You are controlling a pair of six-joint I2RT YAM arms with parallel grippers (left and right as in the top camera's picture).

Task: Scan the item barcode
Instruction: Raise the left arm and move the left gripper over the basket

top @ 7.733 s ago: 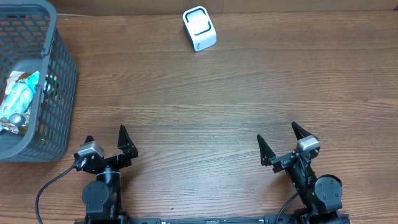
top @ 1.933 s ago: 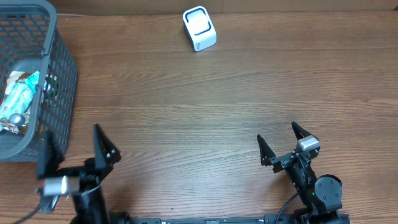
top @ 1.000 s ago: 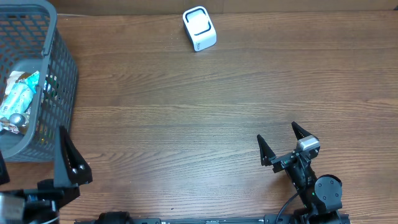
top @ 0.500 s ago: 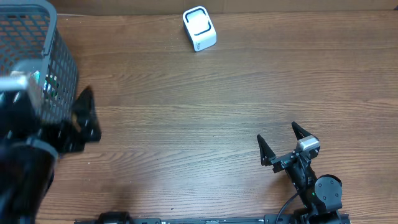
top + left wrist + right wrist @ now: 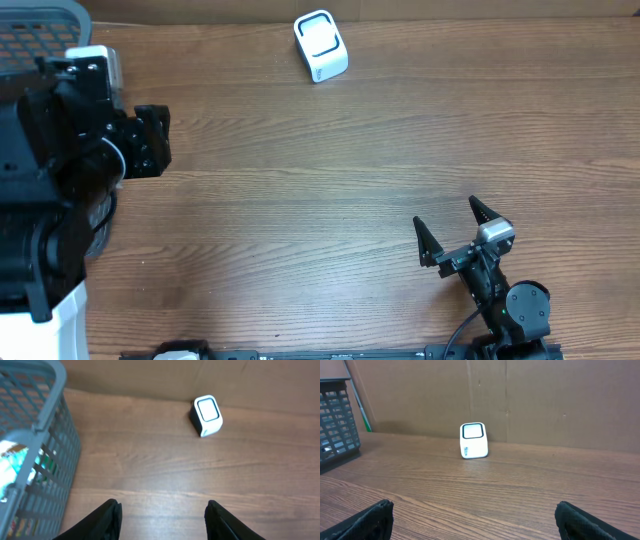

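The items are packets lying in a grey mesh basket (image 5: 35,425) at the table's left; a white and teal one (image 5: 14,458) shows through the mesh in the left wrist view. My left gripper (image 5: 162,521) hangs high beside the basket, open, with only bare wood between its fingers. In the overhead view the left arm (image 5: 70,150) hides nearly all of the basket (image 5: 45,12). The white barcode scanner (image 5: 321,46) (image 5: 206,415) (image 5: 473,440) stands at the back of the table. My right gripper (image 5: 455,235) (image 5: 475,527) rests open near the front edge.
A brown cardboard wall (image 5: 545,395) runs along the back of the table. The basket (image 5: 337,420) shows at the far left of the right wrist view. Brown wood tabletop (image 5: 330,170) lies between the basket, the scanner and the right arm.
The left arm has risen from the front edge and swung back and left, so that it now covers the basket in the overhead view. The right arm has not moved.
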